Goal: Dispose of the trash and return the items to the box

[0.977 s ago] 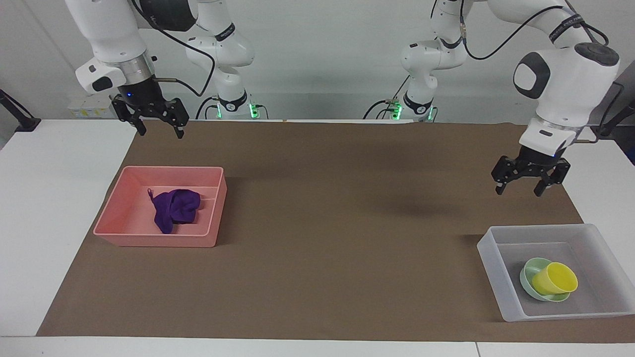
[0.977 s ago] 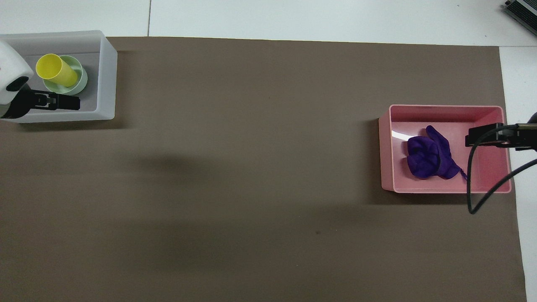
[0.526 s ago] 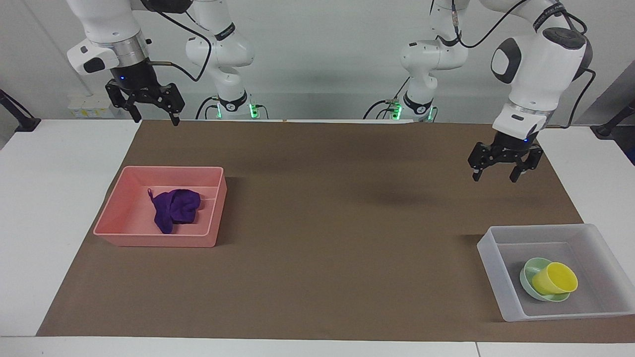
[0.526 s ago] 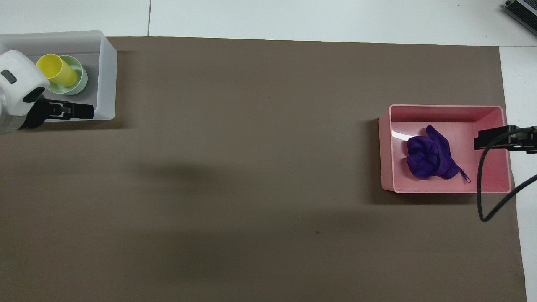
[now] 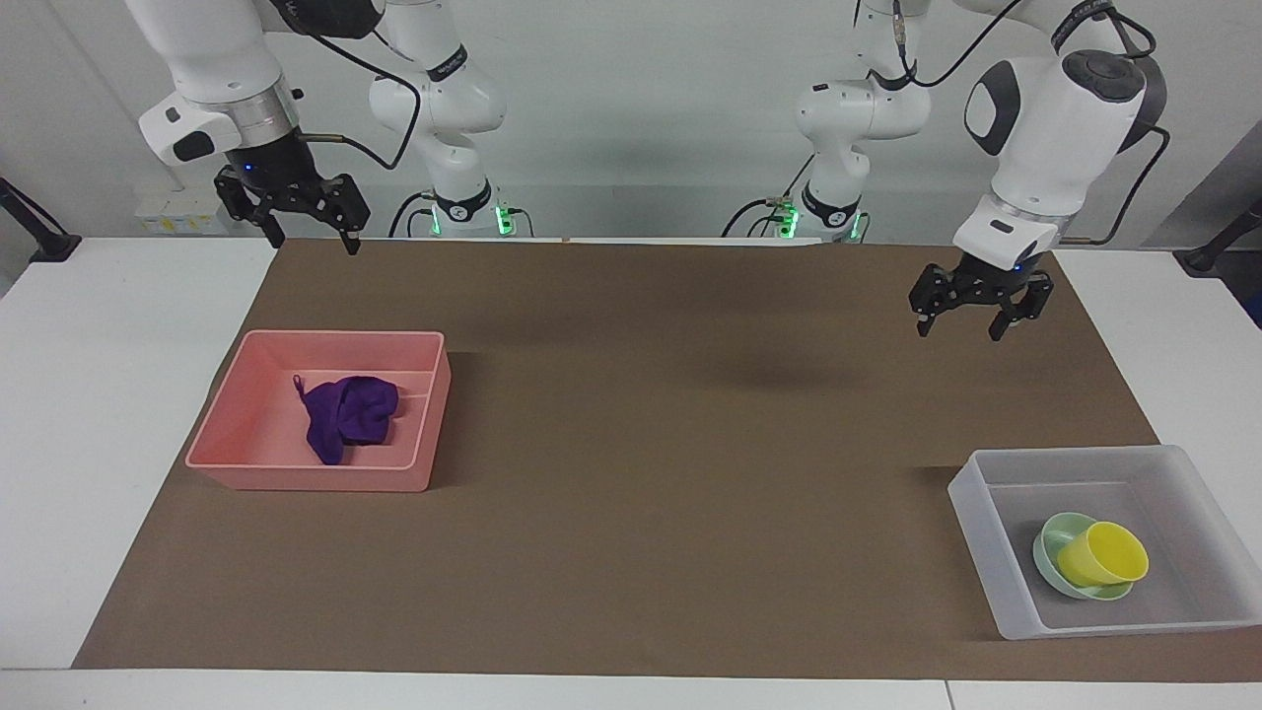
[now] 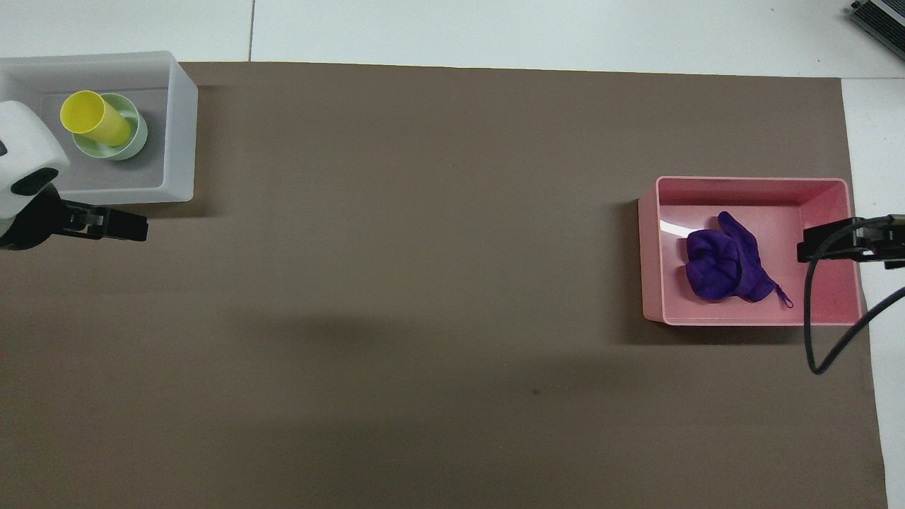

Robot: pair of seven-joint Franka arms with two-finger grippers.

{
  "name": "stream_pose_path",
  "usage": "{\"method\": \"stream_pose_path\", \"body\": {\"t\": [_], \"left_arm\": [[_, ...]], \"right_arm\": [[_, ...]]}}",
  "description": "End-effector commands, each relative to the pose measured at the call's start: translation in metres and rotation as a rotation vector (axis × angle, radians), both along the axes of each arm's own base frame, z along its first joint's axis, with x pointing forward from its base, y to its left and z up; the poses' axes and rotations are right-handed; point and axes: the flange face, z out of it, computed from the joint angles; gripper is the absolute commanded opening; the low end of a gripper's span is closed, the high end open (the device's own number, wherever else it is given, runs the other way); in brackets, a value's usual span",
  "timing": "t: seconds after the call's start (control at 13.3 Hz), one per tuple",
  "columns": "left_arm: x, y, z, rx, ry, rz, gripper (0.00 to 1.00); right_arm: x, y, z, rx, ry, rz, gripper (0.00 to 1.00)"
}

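Note:
The purple rag [image 5: 350, 414] lies crumpled in the pink bin [image 5: 306, 478]; both show in the overhead view, the rag [image 6: 721, 265] inside the bin [image 6: 749, 182]. The yellow cup [image 5: 1104, 554] leans tilted in the mint-green bowl [image 5: 1047, 540], inside the translucent box [image 5: 986, 537] at the left arm's end. The overhead view shows the cup [image 6: 95, 119], the bowl [image 6: 136, 138] and the box [image 6: 180, 134] too. My left gripper [image 5: 958, 333] [image 6: 134, 227] is open and empty, raised over the mat beside the box. My right gripper [image 5: 311, 245] [image 6: 806, 249] is open and empty, raised high by the pink bin.
A brown mat [image 5: 641, 444] covers most of the white table [image 5: 99, 394]. A black cable [image 6: 813, 325] hangs from the right arm over the pink bin's end.
My left gripper has risen and drawn back from over the box toward the robots, empty. My right gripper has lifted and shifted slightly. The rag, cup and bowl have not moved.

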Motion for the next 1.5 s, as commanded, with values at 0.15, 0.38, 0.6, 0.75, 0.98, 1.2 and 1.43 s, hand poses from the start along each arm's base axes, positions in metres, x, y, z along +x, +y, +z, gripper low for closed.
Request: {"method": "stream_pose_path", "body": {"t": [0.15,0.38,0.6,0.75,0.98,1.2,1.43], "left_arm": [[0.013,0.008,0.023,0.01,0.019,-0.004,1.0],[0.021,0.009,0.034,0.018,0.023,-0.004,1.0],[0.023,0.008,0.031,0.005,0.046,-0.003,1.0],[0.023,0.008,0.032,0.005,0.046,-0.003,1.0],[0.019,0.01,0.03,0.006,0.076,0.011,1.0],[0.018,0.017,0.031,-0.004,0.076,0.031,1.0],[0.018,0.017,0.031,-0.003,0.072,0.034,1.0]], "right_arm": [[-0.002,-0.003,-0.003,-0.02,0.012,0.02,1.0],[-0.001,-0.002,-0.004,-0.02,0.012,0.021,1.0],[-0.004,0.001,-0.007,-0.018,0.019,0.027,1.0],[-0.005,0.003,-0.007,-0.012,0.022,0.029,1.0],[-0.004,0.004,-0.006,-0.012,0.014,0.032,1.0],[-0.004,0.004,-0.007,-0.011,0.016,0.031,1.0],[-0.004,0.004,-0.008,-0.011,0.017,0.029,1.0]]}}
